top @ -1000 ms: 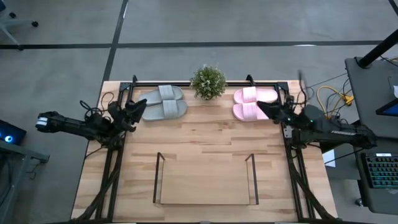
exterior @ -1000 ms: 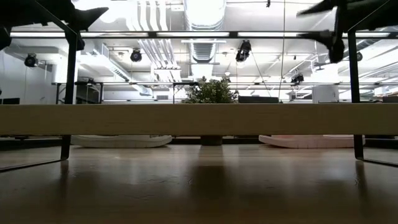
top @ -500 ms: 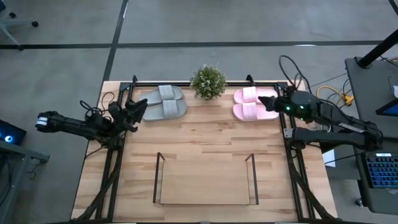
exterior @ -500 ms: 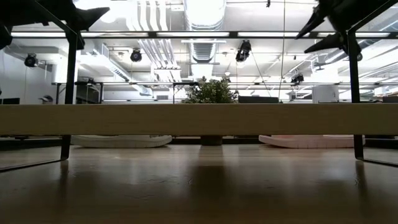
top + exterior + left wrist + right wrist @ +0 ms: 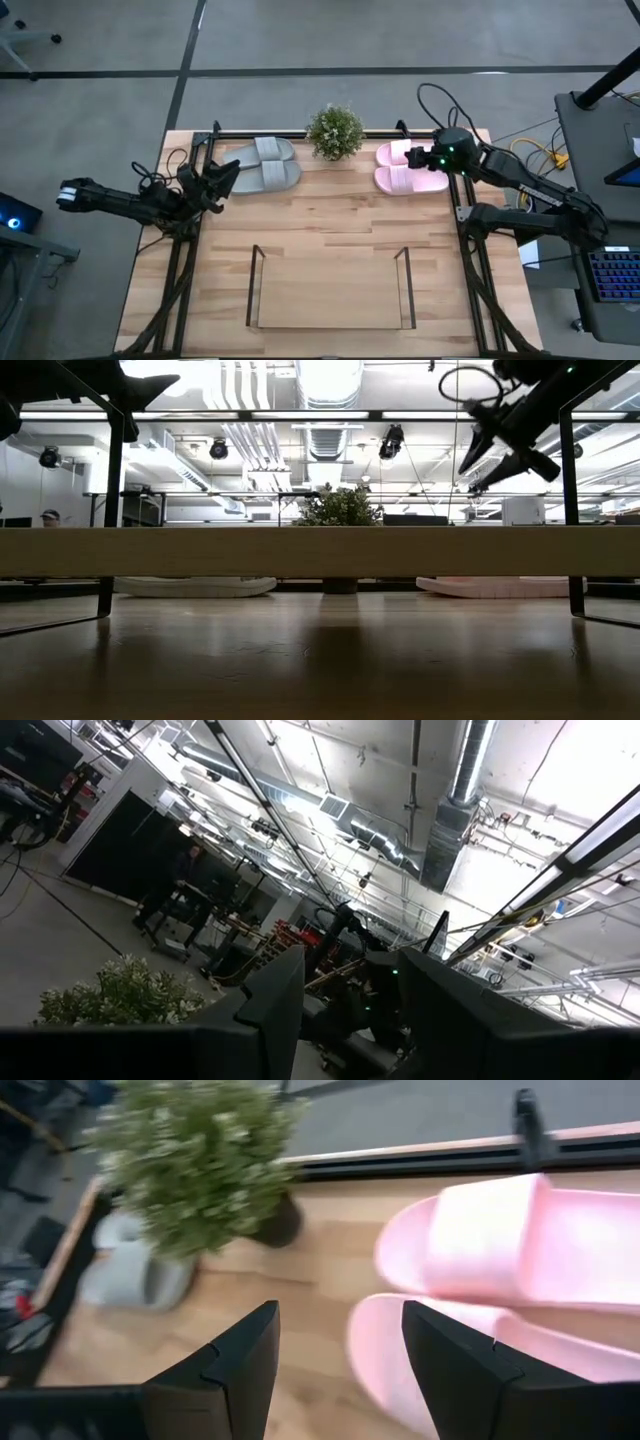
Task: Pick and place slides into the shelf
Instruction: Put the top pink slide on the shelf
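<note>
Right gripper (image 5: 418,160) swung over my pink slides (image 5: 405,167), fingers spread, holding nothing; shelf (image 5: 331,290) bare, all four left.

high view looked straight down on the table (image 5: 330,215); low view sat at tabletop level facing the plant (image 5: 338,508), which both wrist views shared.

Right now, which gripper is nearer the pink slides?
Right. The right gripper hovers open directly over the pink slides; the left gripper sits across the table beside the grey slides.
</note>
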You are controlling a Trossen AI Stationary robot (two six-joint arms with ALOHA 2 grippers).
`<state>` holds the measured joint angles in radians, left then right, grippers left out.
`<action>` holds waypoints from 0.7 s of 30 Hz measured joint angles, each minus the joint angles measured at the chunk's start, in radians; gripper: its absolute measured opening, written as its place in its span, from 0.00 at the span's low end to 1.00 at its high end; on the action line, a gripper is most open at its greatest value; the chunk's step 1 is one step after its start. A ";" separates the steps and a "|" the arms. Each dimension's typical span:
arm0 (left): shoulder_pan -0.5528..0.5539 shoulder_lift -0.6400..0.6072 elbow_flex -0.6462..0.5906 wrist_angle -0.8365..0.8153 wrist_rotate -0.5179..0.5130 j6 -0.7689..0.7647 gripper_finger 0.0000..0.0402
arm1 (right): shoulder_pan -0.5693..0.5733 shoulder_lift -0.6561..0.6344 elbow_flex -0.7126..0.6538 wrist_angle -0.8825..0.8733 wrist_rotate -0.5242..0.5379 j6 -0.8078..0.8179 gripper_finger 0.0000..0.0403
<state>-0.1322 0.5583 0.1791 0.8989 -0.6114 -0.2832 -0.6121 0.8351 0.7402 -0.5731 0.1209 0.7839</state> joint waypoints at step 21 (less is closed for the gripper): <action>0.000 0.043 0.000 0.001 0.005 -0.027 0.37 | -0.371 0.256 0.004 0.018 -0.279 -0.155 0.50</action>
<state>-0.1322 0.6010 0.1791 0.9003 -0.6064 -0.3102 -0.9830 1.0914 0.7444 -0.5553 -0.1578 0.6291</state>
